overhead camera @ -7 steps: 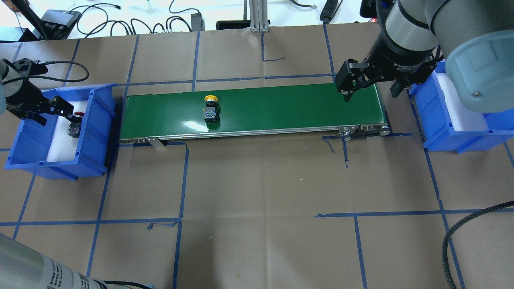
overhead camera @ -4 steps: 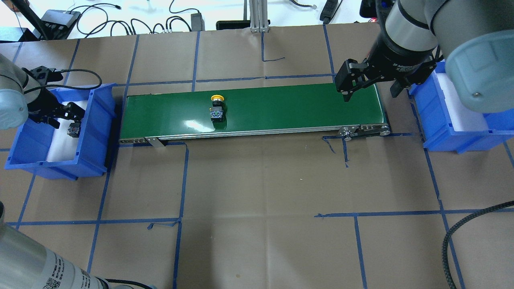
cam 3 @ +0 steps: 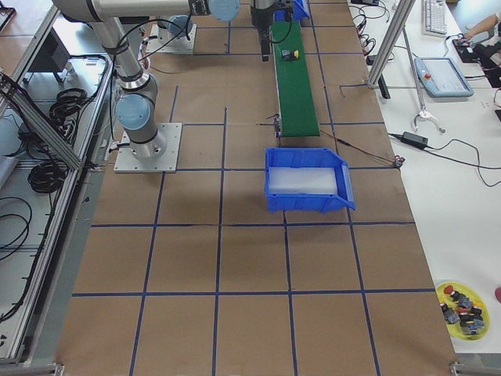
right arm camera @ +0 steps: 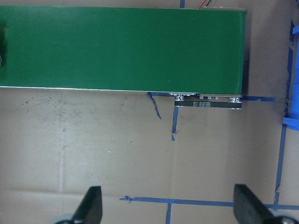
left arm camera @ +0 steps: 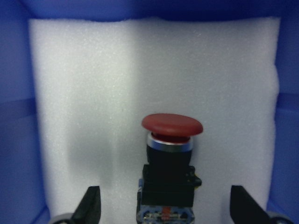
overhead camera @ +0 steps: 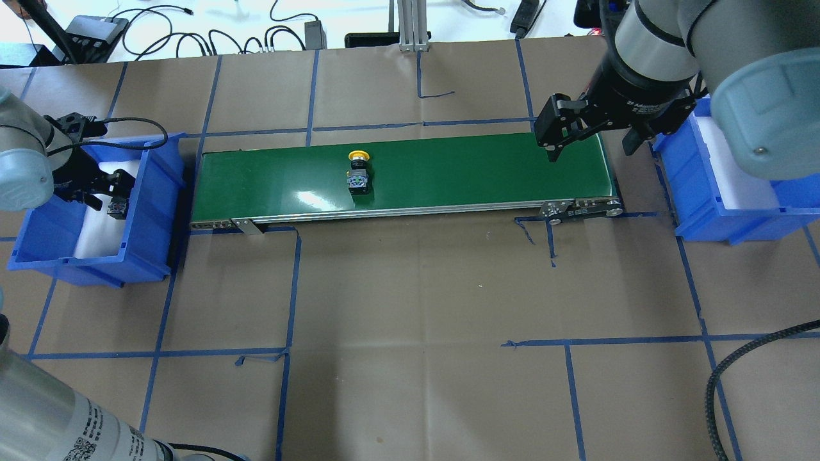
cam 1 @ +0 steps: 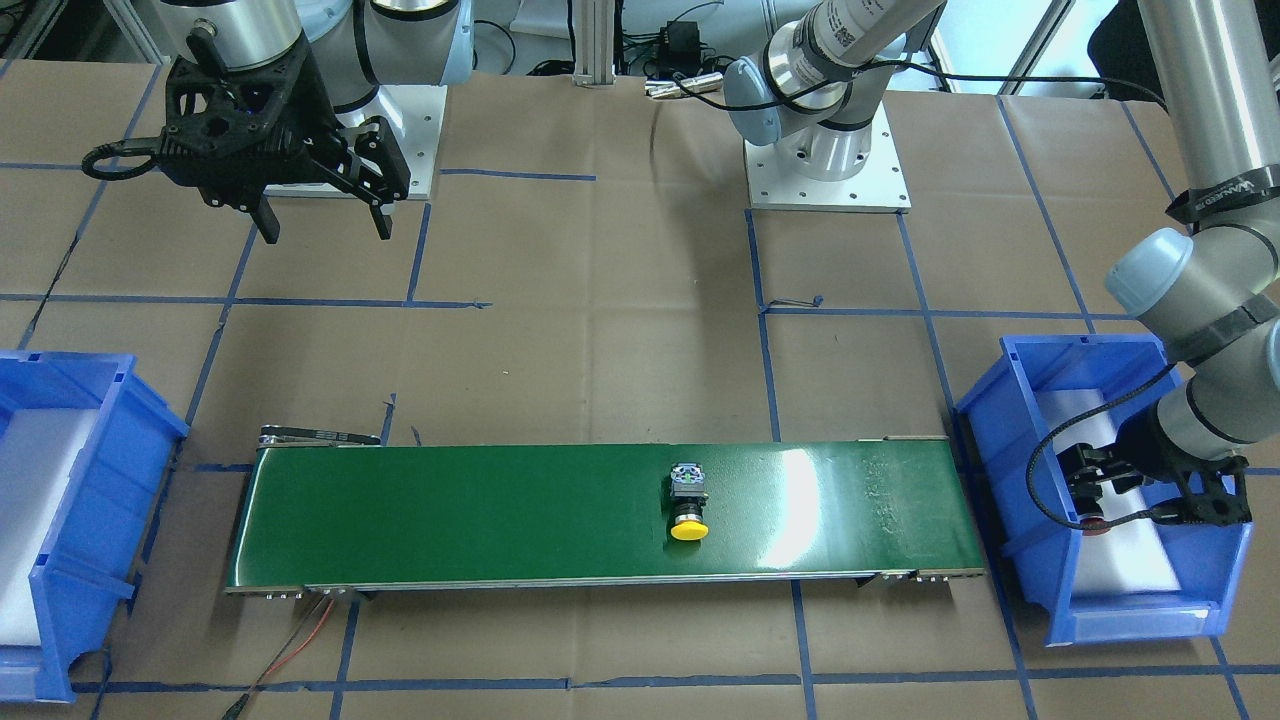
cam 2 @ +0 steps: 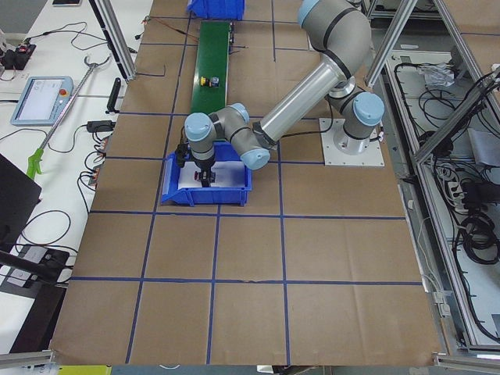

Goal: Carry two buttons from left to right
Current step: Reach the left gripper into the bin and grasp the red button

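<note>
The left gripper [left arm camera: 167, 207] is down inside the left blue bin [overhead camera: 148, 192] with its jaws spread wide. The red button [left arm camera: 169, 161] lies on the bin's white foam liner [left arm camera: 93, 93], directly between the two fingers [left arm camera: 91, 205]. Its black body sits in the middle of the gap and its red cap points forward, past the fingertips. Bare foam shows on both sides of the body, so neither finger touches it and the gripper grasps nothing. I cannot tell how close the fingertips are to the foam.

The right gripper [overhead camera: 590, 151] hangs above the bare table on the robot's side of the right end of the green conveyor belt [overhead camera: 461, 173], just beside the right blue bin [overhead camera: 701, 192]. It is also wide open and empty. In its wrist view only brown paper [right arm camera: 140, 154] and blue tape lines lie between its fingers [right arm camera: 92, 205], with the belt's end ahead of them.

The yellow button [overhead camera: 357, 173] lies on its side on the belt between the two grippers, well apart from both. Its cap points away from the robot.
</note>
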Motion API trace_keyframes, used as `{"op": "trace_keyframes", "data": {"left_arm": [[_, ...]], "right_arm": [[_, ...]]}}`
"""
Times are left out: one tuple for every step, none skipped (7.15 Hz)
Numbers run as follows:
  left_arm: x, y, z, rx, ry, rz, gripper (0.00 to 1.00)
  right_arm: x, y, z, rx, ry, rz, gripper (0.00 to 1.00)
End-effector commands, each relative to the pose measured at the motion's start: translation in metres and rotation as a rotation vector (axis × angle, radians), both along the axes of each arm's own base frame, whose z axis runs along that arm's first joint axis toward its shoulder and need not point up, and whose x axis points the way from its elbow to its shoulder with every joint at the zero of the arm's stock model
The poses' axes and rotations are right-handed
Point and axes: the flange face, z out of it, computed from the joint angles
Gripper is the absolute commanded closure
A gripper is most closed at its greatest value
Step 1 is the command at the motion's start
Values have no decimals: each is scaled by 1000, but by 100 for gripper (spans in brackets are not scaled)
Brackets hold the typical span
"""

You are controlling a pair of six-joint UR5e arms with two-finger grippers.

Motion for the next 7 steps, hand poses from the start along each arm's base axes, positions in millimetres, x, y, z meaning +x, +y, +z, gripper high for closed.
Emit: {"op": "trace_keyframes", "data": {"left_arm": [[1, -2, 1, -4, -2, -2, 50], [3, -4, 5, -11, -6, -1, 74], [4, -6, 8, -16, -10, 1, 92], [5, -8, 14, -21, -15, 1, 100], [5, -9, 38, -51, -31, -1, 100], [4, -8, 63, -48, -30, -1, 100], [0, -3, 91, -24, -17, -4, 100]], "right_arm": [[0, 0, 0, 1, 0, 0, 0], [1, 0, 1, -2, -2, 2, 0], [1, 0, 2, -6, 1, 2, 0], [0, 0, 3, -7, 12, 8, 0], [0, -1, 3, -10, 14, 10, 0], [1, 0, 11, -25, 10, 12, 0], [0, 0, 6, -15, 14, 10, 0]]}}
